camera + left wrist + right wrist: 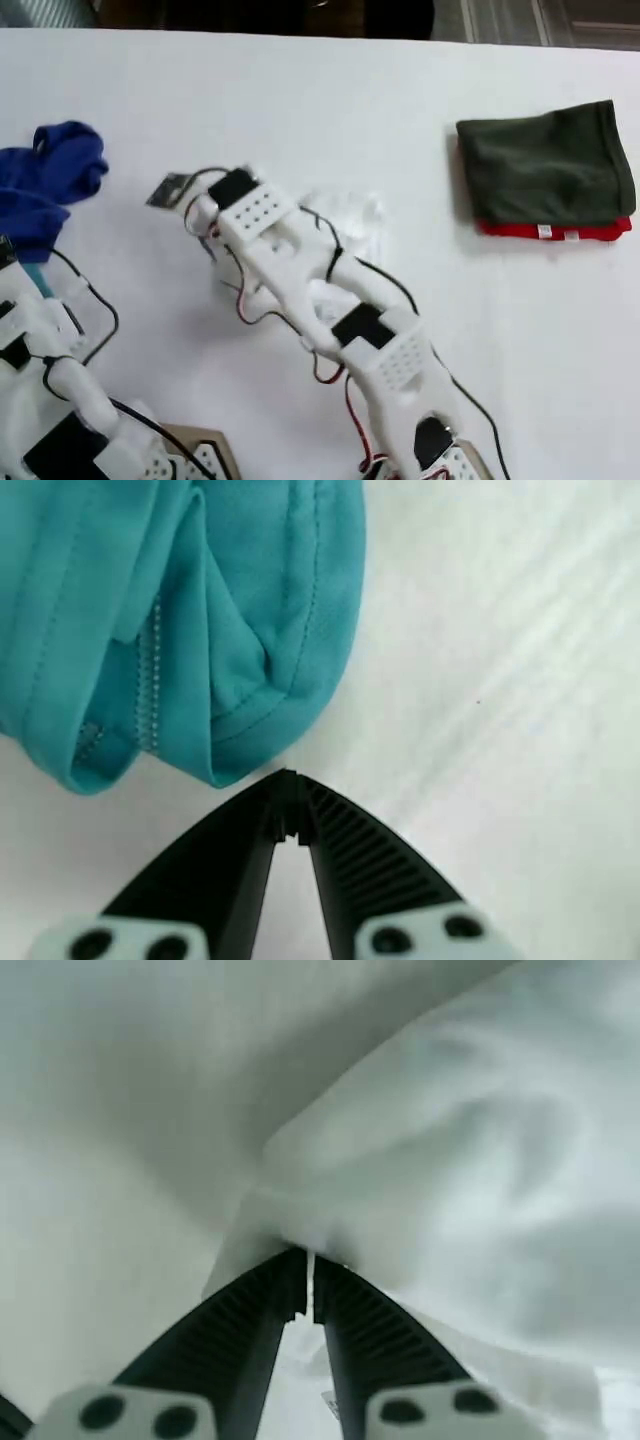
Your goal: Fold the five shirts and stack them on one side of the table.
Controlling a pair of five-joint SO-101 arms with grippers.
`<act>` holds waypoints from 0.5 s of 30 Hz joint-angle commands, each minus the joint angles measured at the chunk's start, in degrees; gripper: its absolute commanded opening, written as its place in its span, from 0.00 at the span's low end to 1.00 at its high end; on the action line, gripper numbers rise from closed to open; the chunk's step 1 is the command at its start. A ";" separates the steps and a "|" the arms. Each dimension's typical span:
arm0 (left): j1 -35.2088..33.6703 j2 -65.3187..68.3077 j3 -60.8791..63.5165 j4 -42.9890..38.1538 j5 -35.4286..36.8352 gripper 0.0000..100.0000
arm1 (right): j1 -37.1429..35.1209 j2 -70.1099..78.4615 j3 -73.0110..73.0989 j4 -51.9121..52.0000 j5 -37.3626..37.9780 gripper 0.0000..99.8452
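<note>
White arms point(272, 232), black ribbed jaws

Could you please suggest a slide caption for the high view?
Green shirt folded atop red shirt at one side; right arm over the white shirt; blue shirt unfolded.

The high camera is fixed above and looks down over the whole counter point(300, 100), with my arms entering at its near edge. Each wrist camera sits behind its pincer and looks out along it from very close — my left pincer point(291, 815) at the teal shirt point(200, 610), my right pincer point(305, 1295) at the white shirt point(450, 1180). The high view shares both shirts, farther off.
</note>
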 commanded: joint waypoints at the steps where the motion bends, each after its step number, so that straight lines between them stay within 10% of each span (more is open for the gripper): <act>1: -0.35 -2.02 -0.13 -0.62 0.53 0.03 | -0.75 -0.31 3.78 -5.14 0.26 0.02; 15: -0.35 -2.02 -0.13 -0.62 0.53 0.03 | 5.76 -18.24 5.80 -3.21 0.62 0.02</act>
